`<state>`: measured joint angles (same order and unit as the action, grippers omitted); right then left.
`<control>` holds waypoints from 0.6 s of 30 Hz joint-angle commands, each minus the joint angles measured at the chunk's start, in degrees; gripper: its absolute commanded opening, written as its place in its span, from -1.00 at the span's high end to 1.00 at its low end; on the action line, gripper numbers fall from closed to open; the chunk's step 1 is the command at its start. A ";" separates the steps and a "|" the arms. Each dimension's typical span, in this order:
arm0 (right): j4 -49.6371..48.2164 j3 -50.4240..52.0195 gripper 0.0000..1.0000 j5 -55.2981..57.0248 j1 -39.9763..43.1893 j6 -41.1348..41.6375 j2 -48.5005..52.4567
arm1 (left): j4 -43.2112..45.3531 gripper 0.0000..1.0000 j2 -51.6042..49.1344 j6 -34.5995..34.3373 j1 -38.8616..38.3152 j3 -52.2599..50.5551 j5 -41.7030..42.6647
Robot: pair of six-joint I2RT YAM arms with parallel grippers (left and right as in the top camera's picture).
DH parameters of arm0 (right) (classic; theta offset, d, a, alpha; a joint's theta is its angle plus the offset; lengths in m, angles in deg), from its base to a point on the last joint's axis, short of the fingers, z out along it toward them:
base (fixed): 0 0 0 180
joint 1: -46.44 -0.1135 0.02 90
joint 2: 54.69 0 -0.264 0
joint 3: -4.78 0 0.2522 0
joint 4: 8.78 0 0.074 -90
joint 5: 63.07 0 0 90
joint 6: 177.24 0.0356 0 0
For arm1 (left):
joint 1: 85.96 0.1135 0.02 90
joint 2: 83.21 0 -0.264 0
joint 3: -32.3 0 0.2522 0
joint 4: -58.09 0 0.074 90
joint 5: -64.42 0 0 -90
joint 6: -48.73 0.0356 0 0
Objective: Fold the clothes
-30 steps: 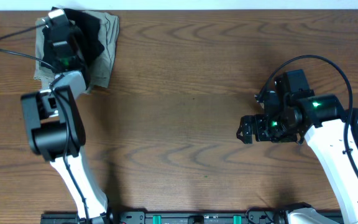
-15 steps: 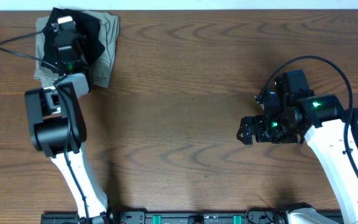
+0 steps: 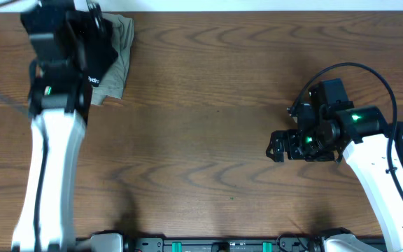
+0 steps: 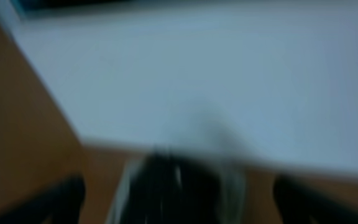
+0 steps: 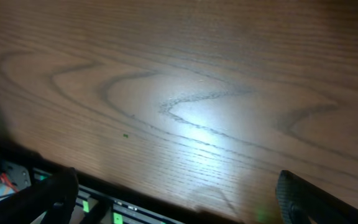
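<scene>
Though the left wrist view's blurry, your left pincer (image 4: 179, 186) looks spread wide high above the black clothes (image 3: 102, 59), piled far-left on an olive garment (image 3: 121, 42). Your right pincer (image 5: 178, 179) is spread too, over the surface (image 3: 201, 105) at right.

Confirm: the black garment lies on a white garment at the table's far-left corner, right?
Not quite. The black garment lies on an olive-khaki garment, not a white one, at the table's far-left corner; the overhead view shows it.

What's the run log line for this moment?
left gripper: open, high above black garment | right gripper: open, over bare table | black garment: lying on olive garment, table's far-left corner | held: nothing
</scene>
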<state>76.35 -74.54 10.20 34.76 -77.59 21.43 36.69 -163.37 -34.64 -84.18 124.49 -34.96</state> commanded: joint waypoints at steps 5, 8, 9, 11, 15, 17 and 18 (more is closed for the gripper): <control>-0.02 -0.46 -0.98 -3.21 0.26 1.77 -0.15 | -22.51 -0.96 17.84 -9.38 -7.21 -0.31 8.94; -0.02 -0.46 -0.99 -3.21 0.26 2.82 -0.15 | -30.40 -0.96 22.67 -9.35 -9.64 -0.31 18.88; -0.02 -0.46 -0.98 -3.21 0.26 3.21 -0.15 | -32.76 -0.96 23.61 -9.35 -10.19 -0.31 21.18; -0.04 -0.46 -0.98 -3.19 0.26 4.09 -0.15 | -37.73 -0.96 24.98 -9.38 -11.17 -0.31 24.35; -0.31 -0.46 -0.99 -3.21 0.26 4.22 -0.15 | -47.93 -0.96 25.55 -10.38 -12.17 -0.31 27.98; -0.90 -0.46 -0.99 -3.23 0.26 5.31 -0.15 | -52.17 -0.96 25.18 -10.62 -12.22 -0.44 29.62; -1.36 -0.44 -0.98 -3.21 0.26 6.01 -0.15 | -53.96 -0.96 25.07 -10.62 -12.22 -0.70 29.99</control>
<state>75.50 -74.54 7.58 34.76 -73.85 21.43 -15.04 -137.67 -44.10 -96.18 124.36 -9.85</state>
